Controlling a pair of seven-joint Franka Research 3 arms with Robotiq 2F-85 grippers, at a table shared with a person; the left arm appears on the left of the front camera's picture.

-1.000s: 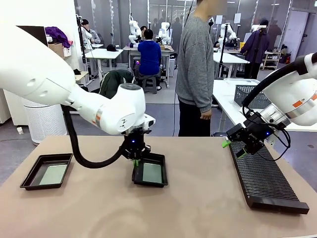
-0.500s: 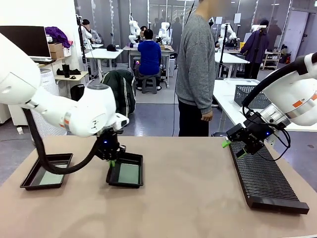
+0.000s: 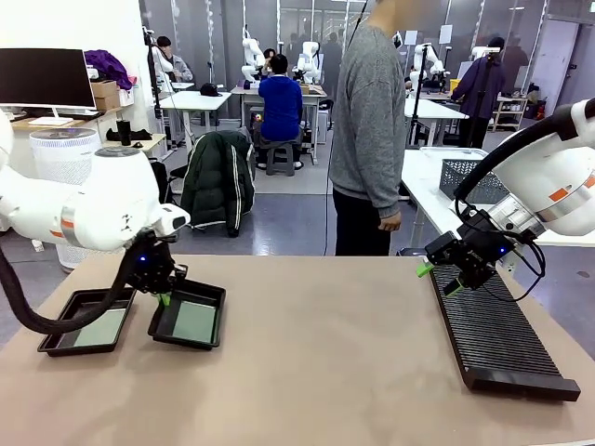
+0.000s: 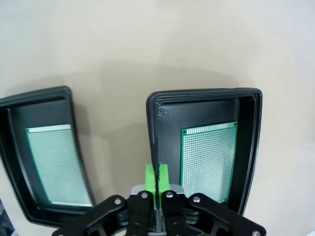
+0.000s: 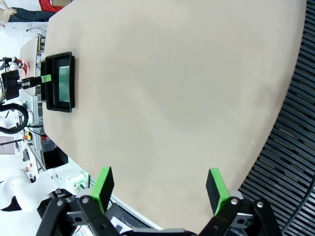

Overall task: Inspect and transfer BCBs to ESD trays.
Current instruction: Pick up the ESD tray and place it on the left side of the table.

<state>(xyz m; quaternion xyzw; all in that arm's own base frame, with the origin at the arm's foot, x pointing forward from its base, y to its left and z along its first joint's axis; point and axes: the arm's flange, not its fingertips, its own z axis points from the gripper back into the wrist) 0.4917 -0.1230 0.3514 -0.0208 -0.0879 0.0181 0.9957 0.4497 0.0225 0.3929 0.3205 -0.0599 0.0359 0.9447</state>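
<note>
Your left gripper (image 3: 164,297), pads pinched on the rim of an ESD tray (image 3: 210,327) holding a BCB (image 3: 191,321), has dragged it leftward, now just beside the second loaded tray (image 3: 67,345). Your right gripper (image 3: 437,276) stays spread above the rack (image 3: 502,344).

Beige tabletop (image 3: 353,372) in foreground. Grey floor (image 3: 288,218) beyond. White worktables (image 3: 191,99) at 11 and 1 o'clock. Dark monitor (image 3: 46,78) at 10; black jacket over chair (image 3: 217,181) near 11.
</note>
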